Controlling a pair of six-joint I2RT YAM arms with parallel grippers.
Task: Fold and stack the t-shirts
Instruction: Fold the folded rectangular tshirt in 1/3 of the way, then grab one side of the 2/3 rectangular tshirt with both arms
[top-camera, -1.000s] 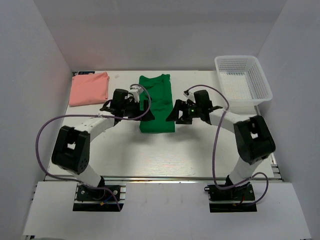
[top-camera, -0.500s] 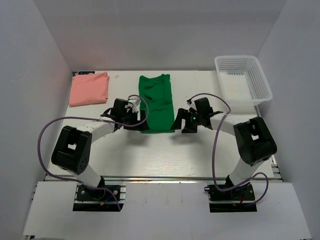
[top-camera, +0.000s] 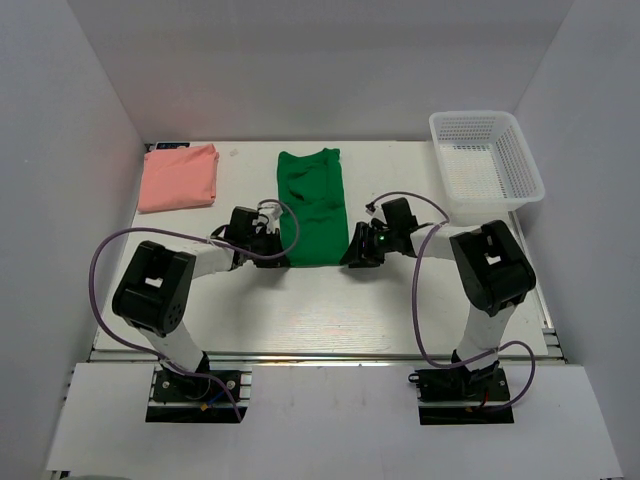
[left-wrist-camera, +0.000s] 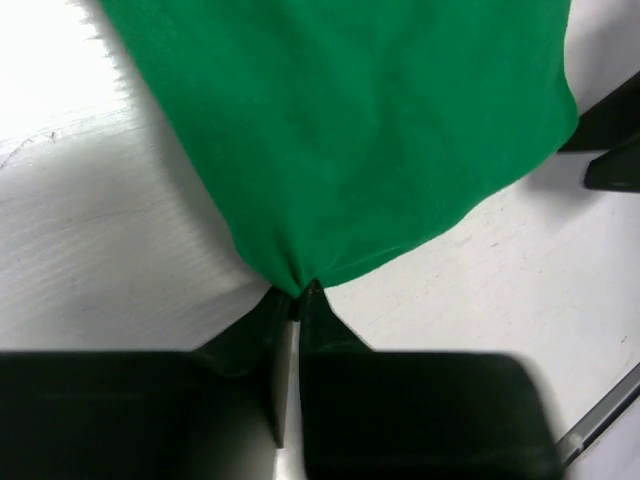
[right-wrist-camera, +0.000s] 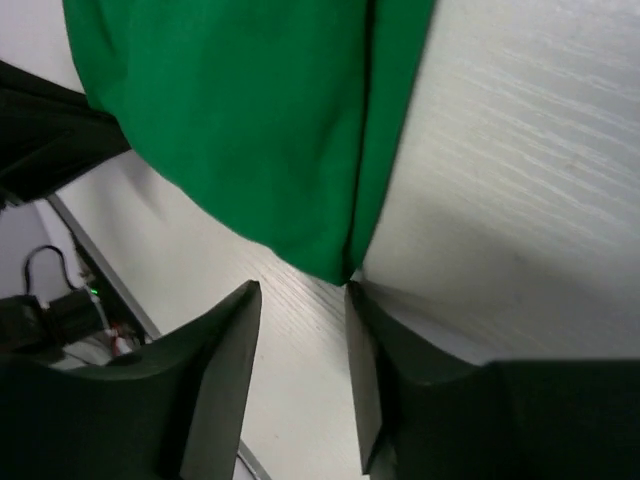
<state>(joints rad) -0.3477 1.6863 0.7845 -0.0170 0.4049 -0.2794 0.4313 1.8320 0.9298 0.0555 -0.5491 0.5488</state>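
From above, the green t-shirt (top-camera: 312, 205) lies folded into a long strip in the middle of the white surface (top-camera: 330, 310), running from the far side toward the arms. The pink t-shirt (top-camera: 180, 177) lies folded at the far left corner, well apart from it, and a white mesh basket (top-camera: 487, 165) stands at the far right. The left hand (top-camera: 275, 247) is down at the strip's near left corner and the right hand (top-camera: 355, 252) at its near right corner, both low over the surface. In the left wrist view, the green t-shirt (left-wrist-camera: 360, 130) fills the upper part of the picture. Its corner is drawn to a point and gathered between the dark fingers (left-wrist-camera: 330, 335) of the left hand (left-wrist-camera: 295, 295), which are pressed almost together and pinch the cloth. In the right wrist view, the right hand (right-wrist-camera: 302, 295) stands partly open with a clear gap between its fingers (right-wrist-camera: 225, 340). The corner of the green t-shirt (right-wrist-camera: 230, 110) reaches down into that gap, close by the finger on the right of the picture. It seems to be touching that finger, though the blur makes this hard to tell, and the cloth is not clamped.
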